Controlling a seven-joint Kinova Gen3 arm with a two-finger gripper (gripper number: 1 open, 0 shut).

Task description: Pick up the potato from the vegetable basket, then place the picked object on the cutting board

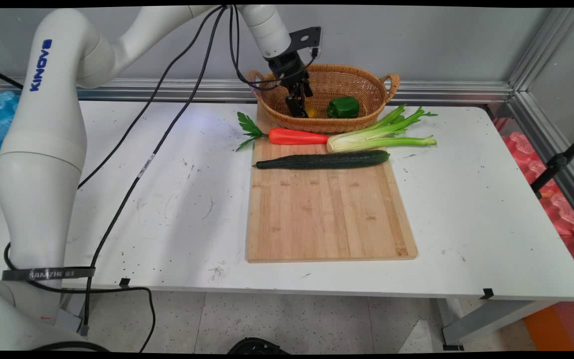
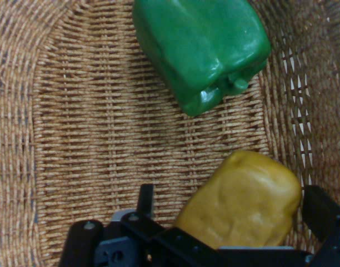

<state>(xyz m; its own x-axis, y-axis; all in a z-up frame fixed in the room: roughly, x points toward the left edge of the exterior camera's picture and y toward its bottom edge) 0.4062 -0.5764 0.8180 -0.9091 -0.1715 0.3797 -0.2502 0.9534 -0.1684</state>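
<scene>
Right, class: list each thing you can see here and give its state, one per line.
gripper: open, fingers either side of the potato
potato: lying in the basket
pepper: on its side in the basket
basket: upright
carrot: lying flat
celery: lying flat
cucumber: whole, flat on the board
board: flat on the table

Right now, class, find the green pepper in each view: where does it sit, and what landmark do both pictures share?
Main view: the green pepper lies inside the wicker basket at the table's far side, right of the end effector.
Hand view: the green pepper fills the top centre, above the yellow item.
Shared landmark: the basket's woven floor beneath the pepper.
</scene>
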